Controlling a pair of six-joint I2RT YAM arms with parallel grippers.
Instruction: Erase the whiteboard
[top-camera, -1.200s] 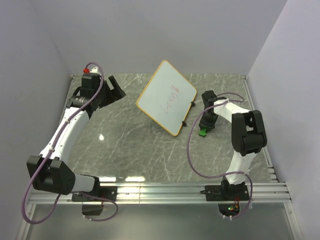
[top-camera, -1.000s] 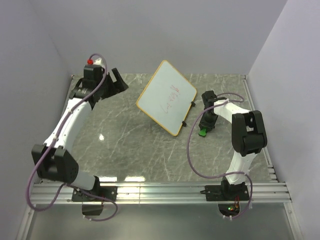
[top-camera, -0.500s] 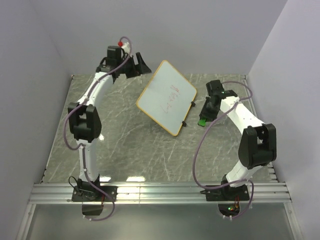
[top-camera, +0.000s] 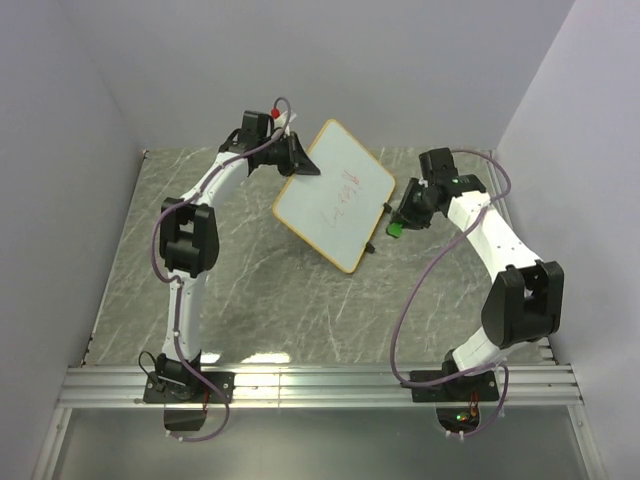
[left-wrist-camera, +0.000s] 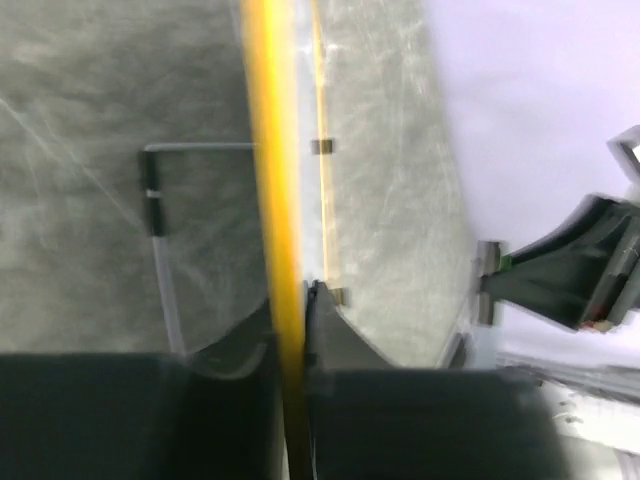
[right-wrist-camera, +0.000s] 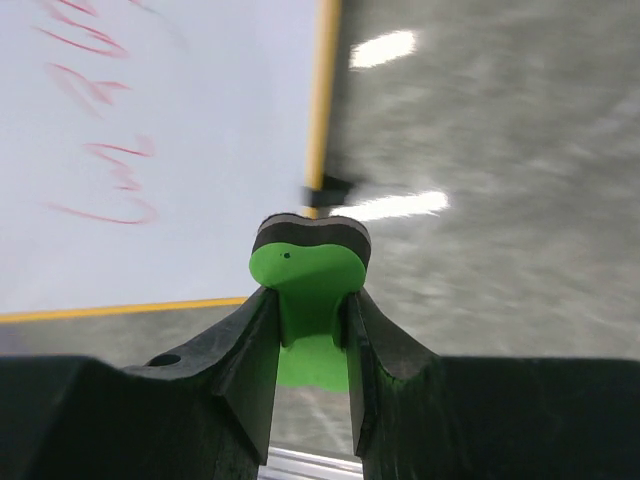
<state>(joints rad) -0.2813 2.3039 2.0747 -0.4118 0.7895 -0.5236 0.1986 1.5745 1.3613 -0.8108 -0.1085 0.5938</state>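
Observation:
The whiteboard (top-camera: 335, 195) stands tilted at the back middle of the table, white with an orange-yellow rim and red scribbles (top-camera: 340, 200). My left gripper (top-camera: 307, 167) is shut on its upper left edge. In the left wrist view the yellow rim (left-wrist-camera: 270, 180) runs straight between the two fingers (left-wrist-camera: 335, 335). My right gripper (top-camera: 400, 220) hovers just off the board's right edge, shut on a green eraser (right-wrist-camera: 308, 275) with a dark felt face. In the right wrist view the whiteboard (right-wrist-camera: 180, 130) fills the upper left, ahead of the eraser.
Two small black clips (top-camera: 388, 207) stick out from the board's right edge. A thin wire stand (left-wrist-camera: 158, 210) shows behind the board. Grey marble table (top-camera: 250, 280), walls close on three sides, and a metal rail (top-camera: 320, 385) along the near edge.
My left arm swung from the far left corner to the board's upper left edge and closed on the rim. My right arm lifted the eraser up towards the board's right edge.

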